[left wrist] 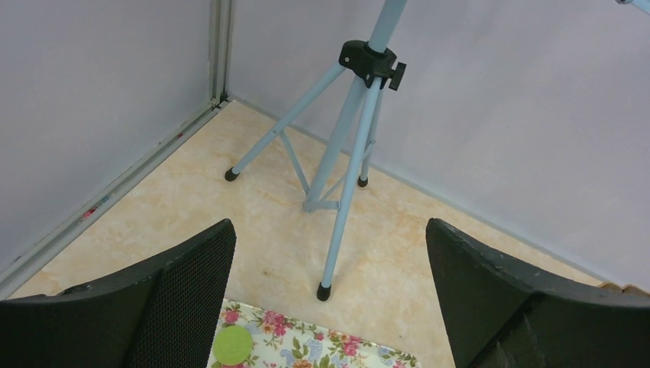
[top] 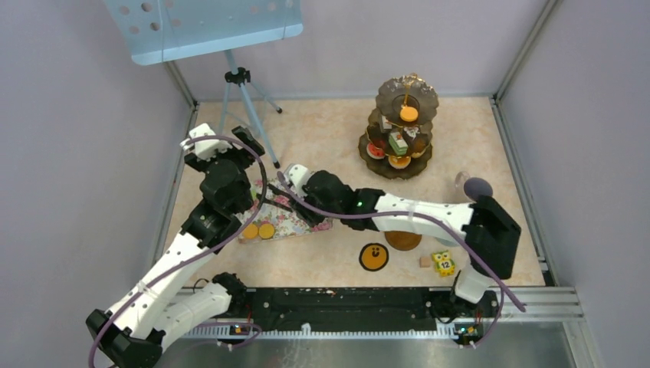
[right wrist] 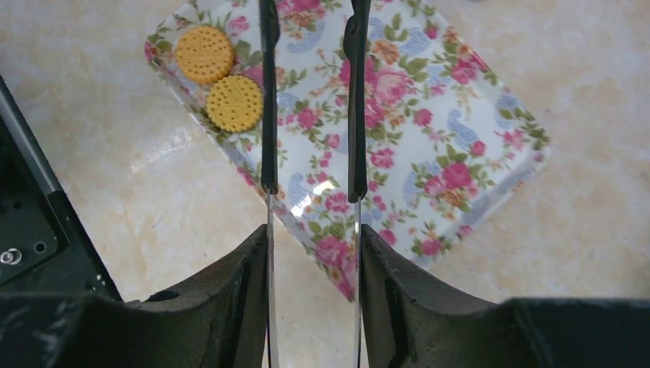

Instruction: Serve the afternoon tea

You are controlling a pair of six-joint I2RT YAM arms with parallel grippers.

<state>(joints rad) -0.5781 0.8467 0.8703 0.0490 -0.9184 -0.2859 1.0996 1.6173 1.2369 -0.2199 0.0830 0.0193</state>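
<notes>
My left pincer (left wrist: 329, 230) hangs spread wide over an edge of the floral tray (right wrist: 429, 115), facing the blue tripod (left wrist: 360, 115). A green round (left wrist: 232, 343) lies on the tray just below it. Two orange biscuits (right wrist: 203, 54) sit touching at one end of the tray. My right pincer (right wrist: 313, 238) pinches a pair of tongs (right wrist: 268, 115), their tips apart above the tray. Further right on the worktop (top: 322, 130), the three-tier stand (top: 398, 126) holds more pastries.
</notes>
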